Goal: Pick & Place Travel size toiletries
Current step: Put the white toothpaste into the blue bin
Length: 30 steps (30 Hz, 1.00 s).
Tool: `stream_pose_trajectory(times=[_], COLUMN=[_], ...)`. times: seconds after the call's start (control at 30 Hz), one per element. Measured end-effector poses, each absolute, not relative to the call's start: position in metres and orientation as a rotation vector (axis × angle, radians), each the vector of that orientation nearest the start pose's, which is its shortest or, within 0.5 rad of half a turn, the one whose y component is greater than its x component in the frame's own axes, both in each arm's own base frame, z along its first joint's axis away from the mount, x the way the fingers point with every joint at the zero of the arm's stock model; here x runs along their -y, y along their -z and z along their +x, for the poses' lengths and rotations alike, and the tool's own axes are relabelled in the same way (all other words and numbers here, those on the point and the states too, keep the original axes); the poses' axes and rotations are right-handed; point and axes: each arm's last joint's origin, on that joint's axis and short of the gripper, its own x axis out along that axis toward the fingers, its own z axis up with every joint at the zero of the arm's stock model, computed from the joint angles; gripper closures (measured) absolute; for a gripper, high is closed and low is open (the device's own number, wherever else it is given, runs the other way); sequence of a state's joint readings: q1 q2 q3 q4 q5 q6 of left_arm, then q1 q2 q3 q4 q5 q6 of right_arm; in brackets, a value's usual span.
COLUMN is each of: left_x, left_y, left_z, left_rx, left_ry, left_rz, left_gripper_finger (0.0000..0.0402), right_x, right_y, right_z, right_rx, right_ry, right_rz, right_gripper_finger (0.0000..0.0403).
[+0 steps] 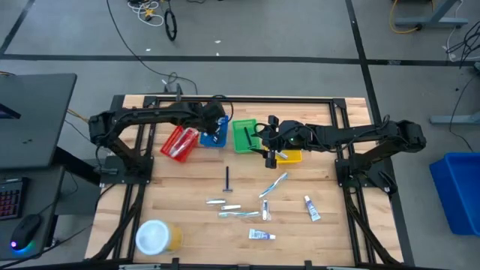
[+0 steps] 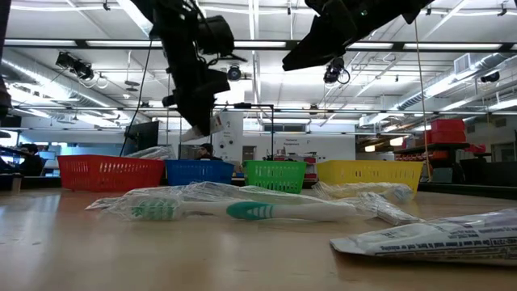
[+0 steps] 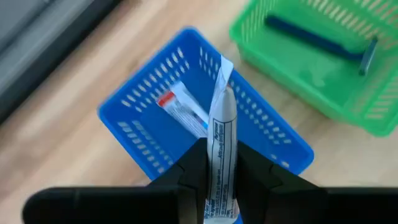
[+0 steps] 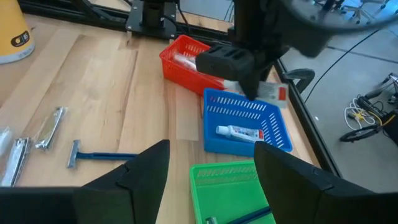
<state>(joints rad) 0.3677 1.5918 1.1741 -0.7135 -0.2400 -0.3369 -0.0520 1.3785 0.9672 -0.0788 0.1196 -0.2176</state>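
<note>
My left gripper (image 3: 221, 155) hangs over the blue bin (image 1: 214, 136) and is shut on a white printed tube (image 3: 222, 118). Another tube (image 3: 185, 111) with a white cap lies in that bin. A dark blue razor (image 3: 320, 38) lies in the green bin (image 1: 244, 136). My right gripper (image 4: 211, 168) stands open above the green and yellow bins (image 1: 289, 156), with nothing between its fingers. On the table's near half lie a dark razor (image 1: 227, 178), wrapped toothbrushes (image 2: 242, 210) and small tubes (image 1: 311, 208). My left gripper pinches the tube's middle (image 3: 221, 142) between its two fingers, which lie along the tube and slant down toward the blue bin. The flat crimped end (image 3: 224, 68) sticks out past the fingertips. The tube is lifted clear above the bin's opening.
A red bin (image 1: 180, 142) with something pale in it stands left of the blue one. A white-lidded yellow jar (image 1: 155, 237) sits at the near left corner. Black frame rails run along the table's sides. Bare wood lies between the bins and the loose items.
</note>
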Motion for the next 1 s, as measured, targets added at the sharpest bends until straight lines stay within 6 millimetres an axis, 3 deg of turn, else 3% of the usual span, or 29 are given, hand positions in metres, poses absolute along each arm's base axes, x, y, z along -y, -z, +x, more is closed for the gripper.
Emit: stream_pose_trajectory(times=[0.47, 1.0], left_x=[-0.144, -0.147], left_y=[-0.183, -0.183], left_z=[0.306, 0.303], left_rx=[-1.194, -1.205], left_ry=[-0.701, -0.703], left_rz=[-0.404, -0.376], left_gripper_finger=[0.0335, 0.0334], right_x=[0.019, 0.019], right_y=[-0.270, -0.270], right_z=[0.301, 0.300], right_rx=[-0.551, -0.551], right_ry=[0.114, 0.128], right_rz=[-0.211, -0.159], right_gripper_finger=[0.0185, 0.0177])
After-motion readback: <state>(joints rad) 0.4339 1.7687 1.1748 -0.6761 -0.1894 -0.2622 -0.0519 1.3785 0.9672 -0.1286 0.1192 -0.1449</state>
